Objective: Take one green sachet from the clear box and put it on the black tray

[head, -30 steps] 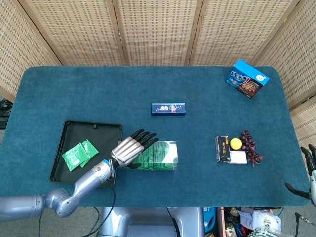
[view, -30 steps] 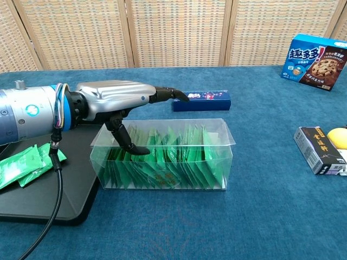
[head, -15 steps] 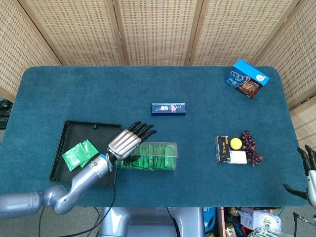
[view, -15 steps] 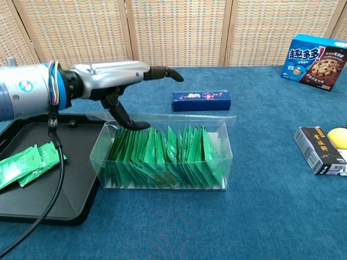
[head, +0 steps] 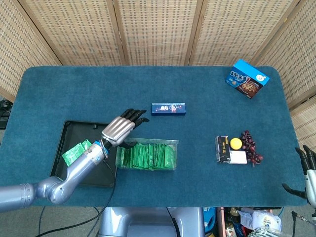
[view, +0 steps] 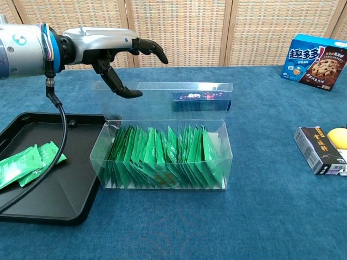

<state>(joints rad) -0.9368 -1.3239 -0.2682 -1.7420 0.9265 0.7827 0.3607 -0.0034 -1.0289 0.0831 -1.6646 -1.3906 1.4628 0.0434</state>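
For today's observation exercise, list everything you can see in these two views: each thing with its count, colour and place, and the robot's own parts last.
box: one, clear, near edge of table, right of tray, lid raised.
sachets: many, green, upright in the box.
loose sachets: at least two, green, lying on the tray.
tray: one, black, near left of table.
slim box: one, dark blue, table centre.
cookie box: one, blue, far right corner.
packet: one, black, right side.
yellow thing: one, round, beside the packet.
grapes: one bunch, dark, right of the packet.
table: one, blue cloth.
left hand: silver and black, above the box, holding nothing.
right hand: black fingers at right edge, off the table.
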